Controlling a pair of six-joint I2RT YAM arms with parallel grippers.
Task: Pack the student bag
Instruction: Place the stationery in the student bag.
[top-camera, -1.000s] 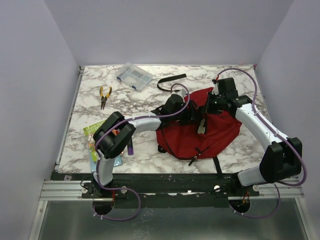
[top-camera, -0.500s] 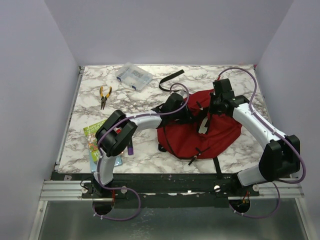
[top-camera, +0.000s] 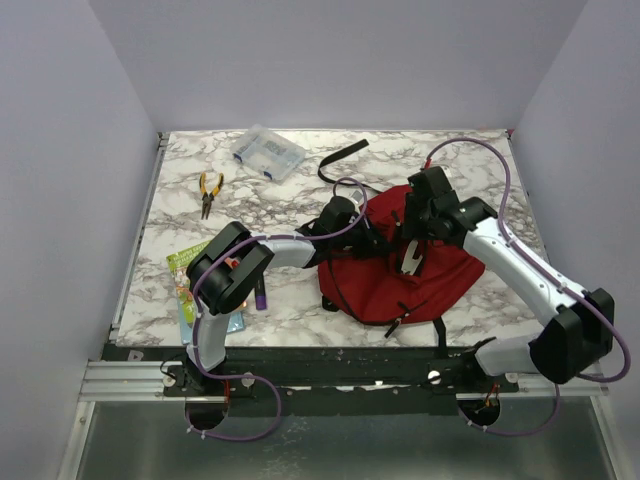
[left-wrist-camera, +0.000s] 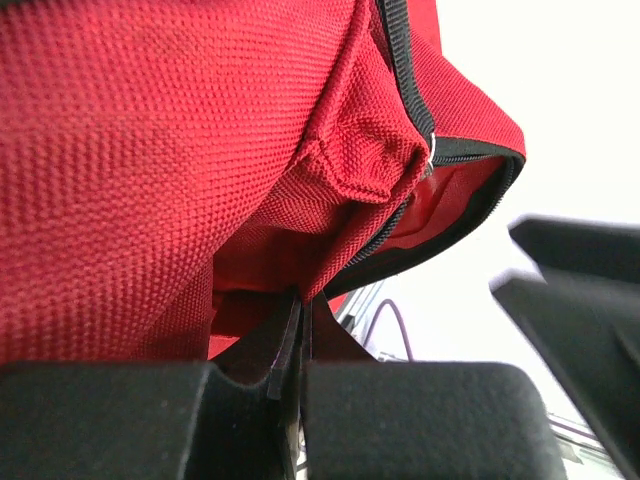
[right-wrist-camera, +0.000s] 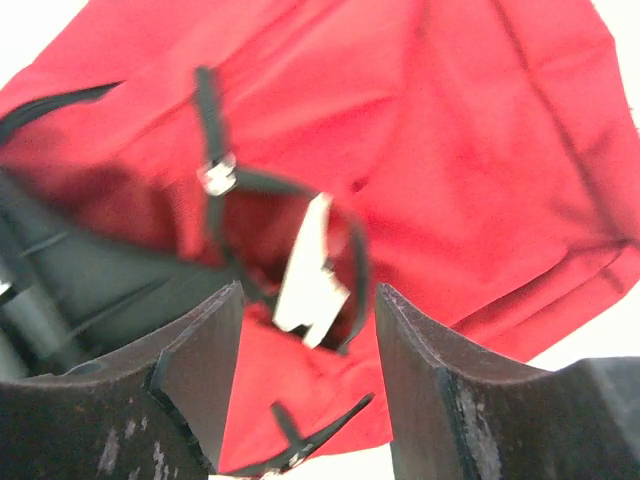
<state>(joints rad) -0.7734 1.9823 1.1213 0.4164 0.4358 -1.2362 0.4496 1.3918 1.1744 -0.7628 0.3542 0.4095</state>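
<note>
The student bag (top-camera: 400, 275), dark red with black straps, lies on the right half of the marble table (top-camera: 300, 200). My left gripper (top-camera: 372, 236) reaches in from the left and is shut on a fold of the student bag's red fabric (left-wrist-camera: 250, 230) beside the zip edge (left-wrist-camera: 400, 60); the pinch point (left-wrist-camera: 301, 312) shows cloth between the jaws. My right gripper (top-camera: 416, 222) hovers over the student bag's top, open, with nothing between its fingers (right-wrist-camera: 205, 370). Below the right gripper (right-wrist-camera: 308, 335) hang a white tag (right-wrist-camera: 310, 268) and a black zip loop (right-wrist-camera: 215, 170) over the red cloth (right-wrist-camera: 480, 150).
A clear plastic box (top-camera: 267, 152) and yellow-handled pliers (top-camera: 209, 190) lie at the back left. A black strap (top-camera: 343, 157) trails behind the bag. A green packet (top-camera: 188, 278) and a purple pen (top-camera: 261, 297) lie under the left arm's elbow near the front left.
My left gripper has shut on the bag's fabric. My right gripper has opened, let go and shifted slightly right and nearer over the bag; the bag's top has sagged.
</note>
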